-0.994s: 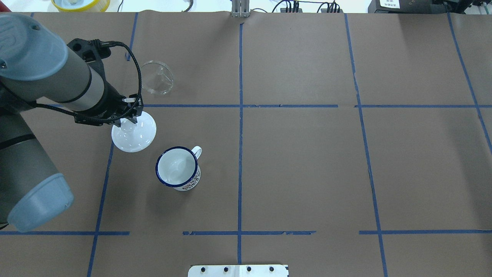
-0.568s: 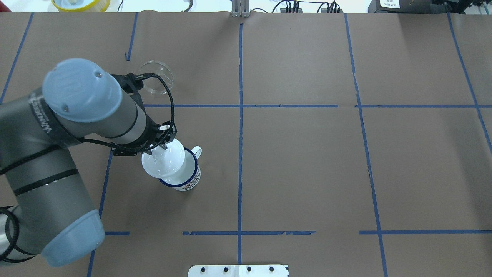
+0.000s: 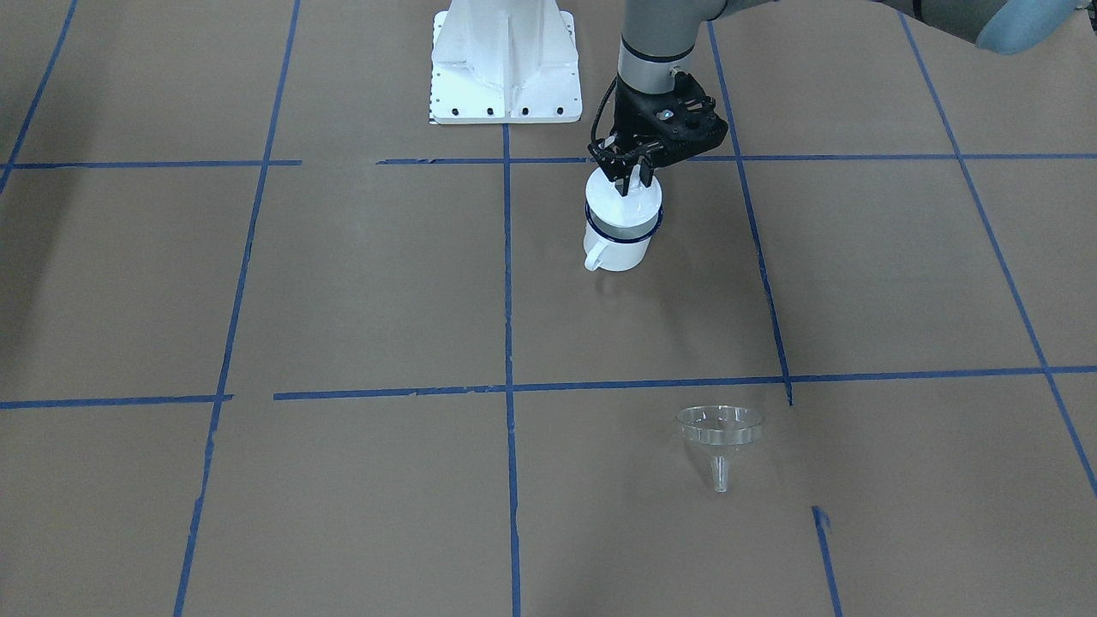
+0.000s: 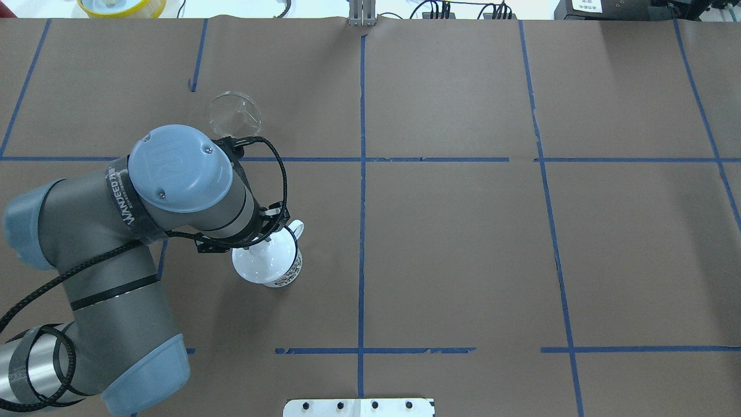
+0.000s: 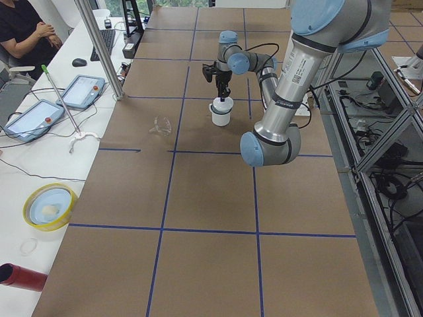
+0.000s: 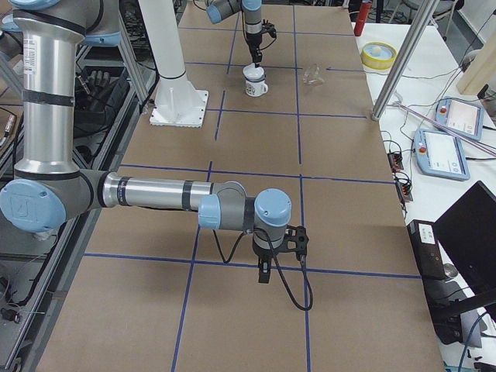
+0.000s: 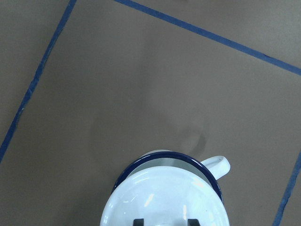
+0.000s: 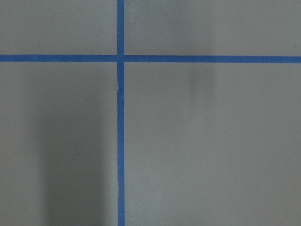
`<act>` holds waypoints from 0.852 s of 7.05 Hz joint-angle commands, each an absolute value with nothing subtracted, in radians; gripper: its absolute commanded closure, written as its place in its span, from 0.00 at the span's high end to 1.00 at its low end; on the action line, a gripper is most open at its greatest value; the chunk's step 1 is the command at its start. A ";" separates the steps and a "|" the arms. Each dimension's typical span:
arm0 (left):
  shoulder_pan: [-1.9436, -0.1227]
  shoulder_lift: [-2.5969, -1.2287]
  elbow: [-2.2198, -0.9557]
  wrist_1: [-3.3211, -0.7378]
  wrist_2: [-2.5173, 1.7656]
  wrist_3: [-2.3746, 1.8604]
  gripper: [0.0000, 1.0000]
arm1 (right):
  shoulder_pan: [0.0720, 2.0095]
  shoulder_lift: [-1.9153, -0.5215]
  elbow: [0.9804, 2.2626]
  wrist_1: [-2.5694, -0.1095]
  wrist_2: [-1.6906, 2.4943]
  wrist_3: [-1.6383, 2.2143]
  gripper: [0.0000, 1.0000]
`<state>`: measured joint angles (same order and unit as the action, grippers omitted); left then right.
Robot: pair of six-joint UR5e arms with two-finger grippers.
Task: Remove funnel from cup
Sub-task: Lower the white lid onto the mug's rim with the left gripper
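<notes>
The clear funnel [image 3: 720, 428] lies on the brown table, well apart from the cup; it also shows in the overhead view [image 4: 234, 116]. The cup, a white mug [image 3: 619, 244] with a dark blue rim, stands upright [image 4: 286, 272]. My left gripper [image 3: 632, 176] is shut on the knob of a round white lid [image 3: 624, 206] and holds it over the mug's mouth. In the left wrist view the lid [image 7: 164, 197] covers most of the mug's rim [image 7: 155, 157]. I cannot tell whether the lid rests on the rim. My right gripper [image 6: 264, 275] hangs over bare table far away; I cannot tell whether it is open or shut.
The robot's white base [image 3: 506, 60] stands behind the mug. A yellow bowl [image 4: 121, 6] sits beyond the table's far edge. Blue tape lines cross the table. Tablets and a pole [image 5: 99, 46] stand on the side bench.
My left gripper has carried the white lid from the table to the right and nearer, over the mug. The funnel has not moved.
</notes>
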<state>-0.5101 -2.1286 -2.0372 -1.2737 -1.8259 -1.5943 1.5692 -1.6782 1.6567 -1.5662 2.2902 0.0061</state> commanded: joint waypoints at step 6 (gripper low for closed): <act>-0.509 -2.128 -2.011 -1.301 -1.825 -1.585 0.00 | 1.569 -1.678 1.657 -1.566 2.290 0.006 1.00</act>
<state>-0.5093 -2.1262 -2.0161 -1.2962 -1.8254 -1.5848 1.5693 -1.6782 1.6563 -1.5662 2.2902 0.0061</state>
